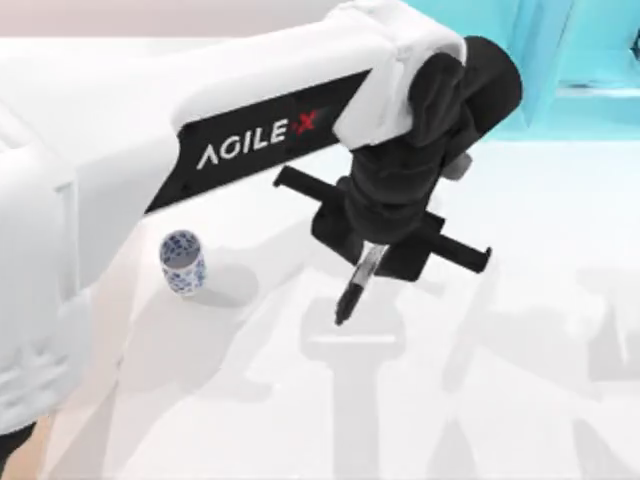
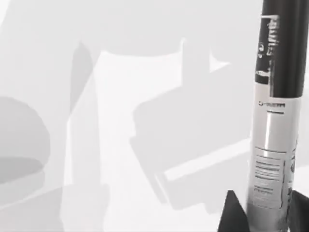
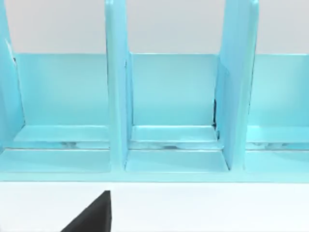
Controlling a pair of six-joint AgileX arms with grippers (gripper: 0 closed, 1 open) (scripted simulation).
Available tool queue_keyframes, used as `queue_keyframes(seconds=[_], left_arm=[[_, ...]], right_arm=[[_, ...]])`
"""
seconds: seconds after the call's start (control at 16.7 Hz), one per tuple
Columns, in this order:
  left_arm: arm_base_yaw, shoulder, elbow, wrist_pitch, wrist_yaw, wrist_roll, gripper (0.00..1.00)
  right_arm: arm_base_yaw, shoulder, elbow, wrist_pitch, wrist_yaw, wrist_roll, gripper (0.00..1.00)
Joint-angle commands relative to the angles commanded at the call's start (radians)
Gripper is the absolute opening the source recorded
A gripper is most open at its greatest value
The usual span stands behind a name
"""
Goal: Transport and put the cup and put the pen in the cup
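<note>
The cup point(image 1: 183, 262), small and white with blue speckles, stands upright on the white table at the left. My left gripper point(image 1: 374, 248) hangs over the table's middle, to the cup's right, shut on the pen point(image 1: 357, 287). The pen points down from the gripper at a slight tilt, with its black tip above the table. In the left wrist view the pen's pale grey labelled barrel point(image 2: 271, 159) rises between the two dark fingertips point(image 2: 232, 215) of the left gripper point(image 2: 265, 217). A dark part of my right gripper point(image 3: 91, 217) faces the teal shelf.
A teal shelf point(image 1: 590, 50) with upright dividers point(image 3: 117, 87) stands at the table's back right. The left arm's white link point(image 1: 250, 110) crosses the upper left of the top view. Bare white table point(image 1: 480, 400) lies in front and to the right.
</note>
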Motion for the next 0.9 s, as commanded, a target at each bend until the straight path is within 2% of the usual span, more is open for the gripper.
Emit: queue_keyframes(seconds=[0.54,0.72,0.9], left_arm=[[-0.005,-0.049,-0.052,0.016,0.002,-0.006,0.00],[0.021,-0.095,-0.160,0.138,0.015,0.027,0.00],[0.065,-0.166,-0.335,0.351,0.036,0.074,0.00]], right_arm=[[0.000,0.000,0.000,0.000,0.000,0.000,1.00],[0.000,0.000,0.000,0.000,0.000,0.000,1.00],[0.000,0.000,0.000,0.000,0.000,0.000,1.00]])
